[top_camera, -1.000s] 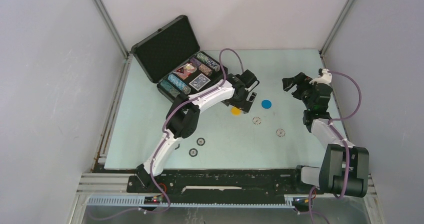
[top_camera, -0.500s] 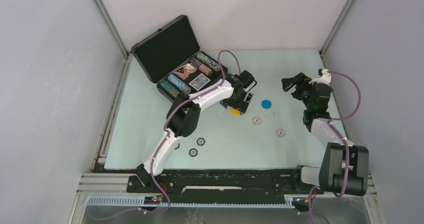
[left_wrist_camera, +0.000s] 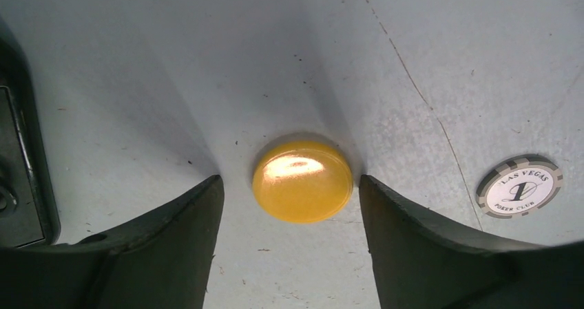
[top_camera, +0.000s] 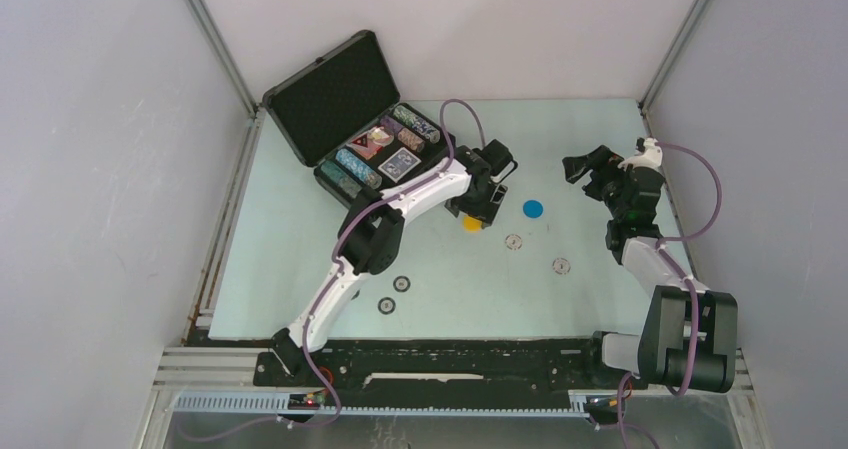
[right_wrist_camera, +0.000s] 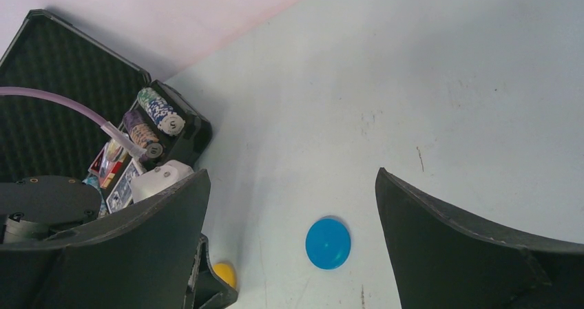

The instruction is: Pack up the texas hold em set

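The black briefcase lies open at the back left, its foam lid up, with chip rows and a blue-backed card deck in its tray. An orange disc lies flat on the table between the fingers of my left gripper. The jaws stand open on either side of it, the right finger nearly at its edge. A blue disc lies to its right. My right gripper hangs open above the table, with the blue disc below it and nothing between its fingers.
Two grey chips lie in the middle of the table; one of them shows to the right of my left fingers. Dark chips lie near the front left. Grey walls close in the table.
My left gripper's jaws have narrowed around the orange disc, and the gripper has not shifted across the table. The right arm has not moved.
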Robot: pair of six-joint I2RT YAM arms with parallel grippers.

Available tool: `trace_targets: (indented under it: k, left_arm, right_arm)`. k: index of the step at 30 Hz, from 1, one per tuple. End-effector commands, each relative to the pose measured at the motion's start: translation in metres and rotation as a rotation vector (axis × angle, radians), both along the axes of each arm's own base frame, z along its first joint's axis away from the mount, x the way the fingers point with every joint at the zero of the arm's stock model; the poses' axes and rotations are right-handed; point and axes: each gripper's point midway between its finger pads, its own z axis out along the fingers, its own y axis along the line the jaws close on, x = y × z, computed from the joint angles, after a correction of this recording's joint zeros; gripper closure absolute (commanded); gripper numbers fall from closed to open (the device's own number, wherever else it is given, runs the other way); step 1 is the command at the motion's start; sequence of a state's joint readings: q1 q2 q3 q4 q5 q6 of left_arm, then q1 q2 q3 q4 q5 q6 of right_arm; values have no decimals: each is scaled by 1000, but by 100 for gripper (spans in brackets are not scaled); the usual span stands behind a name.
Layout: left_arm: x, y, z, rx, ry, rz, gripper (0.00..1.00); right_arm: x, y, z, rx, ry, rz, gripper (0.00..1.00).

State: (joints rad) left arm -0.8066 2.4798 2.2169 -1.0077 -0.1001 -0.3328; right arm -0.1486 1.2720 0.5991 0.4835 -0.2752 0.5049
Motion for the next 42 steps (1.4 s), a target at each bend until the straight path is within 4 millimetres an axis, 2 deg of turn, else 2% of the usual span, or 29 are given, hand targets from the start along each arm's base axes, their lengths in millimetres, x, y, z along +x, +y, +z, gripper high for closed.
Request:
trace_targets:
  k: [1,11,16,20,26,30,36,39,42]
  left_arm:
    - [3,-9,5,-2,-24,-7,25]
    - [4,-8,12,-2,-34,-19,48]
    - [5,-3,23,9,-58,-25,54]
    - [9,3,39,12,-96,-24,58]
    - [27,17,79,-21,-177,9,60]
    - [47,42,104,-23,-234,62,60]
    - [86,92,130,-35,-297,165,58]
    - [110,121,136,-32,-324,232,58]
    - [128,141,135,-60,-316,286,58]
  right_arm:
    - [9,-2,23,2,-66,0,0]
    - [9,-3,22,3,-63,-4,0]
    - [9,-3,21,3,-61,-3,0]
    - [10,-4,22,3,-63,-4,0]
    - [10,-4,21,4,-60,-3,0]
    - [10,-3,20,5,-59,-1,0]
    - [11,-2,20,9,-64,6,0]
    - [11,-2,21,9,-64,7,0]
    - [11,-2,20,9,-63,6,0]
